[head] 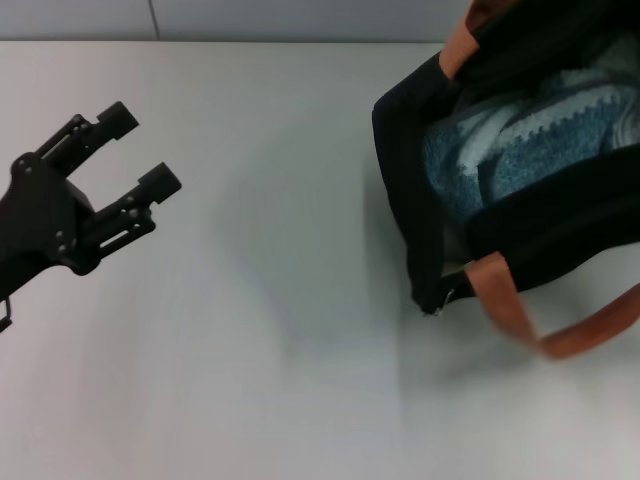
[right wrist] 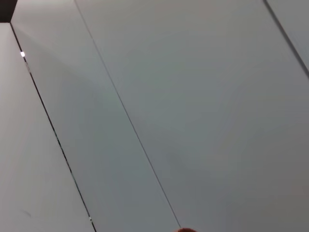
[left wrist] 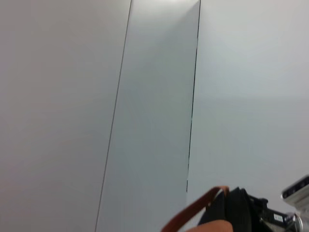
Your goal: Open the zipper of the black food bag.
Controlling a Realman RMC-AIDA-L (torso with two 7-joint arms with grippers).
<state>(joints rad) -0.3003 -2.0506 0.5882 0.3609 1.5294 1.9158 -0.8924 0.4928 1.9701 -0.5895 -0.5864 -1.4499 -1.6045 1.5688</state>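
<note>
At the left edge of the tabletop (head: 250, 300), the left gripper (head: 140, 150) was seen in the head view, held above the bare white surface with its two black fingers (head: 158, 181) spread wide and nothing between them. It was well apart from the bag.

Toward the right edge and the far right corner of the tabletop, the black food bag (head: 410, 190) was found lying with its top gaping open, so that a blue and white cloth (head: 520, 150) inside could be seen. The zipper (head: 432, 305) could only be made out as a small pale glint at the bag's near corner; its track was too dark to be traced. One orange-brown strap (head: 520, 320) was draped over the near side of the bag and onto the tabletop, and a second strap (head: 465, 40) was visible at the far side.

In the left wrist view, a strap (left wrist: 193, 212) and a dark part of the bag (left wrist: 231, 212) were shown against pale wall panels (left wrist: 154, 96).

The right gripper was partly seen at the lower right of the left wrist view; only pale panels (right wrist: 193, 96) were shown by the right wrist camera.
</note>
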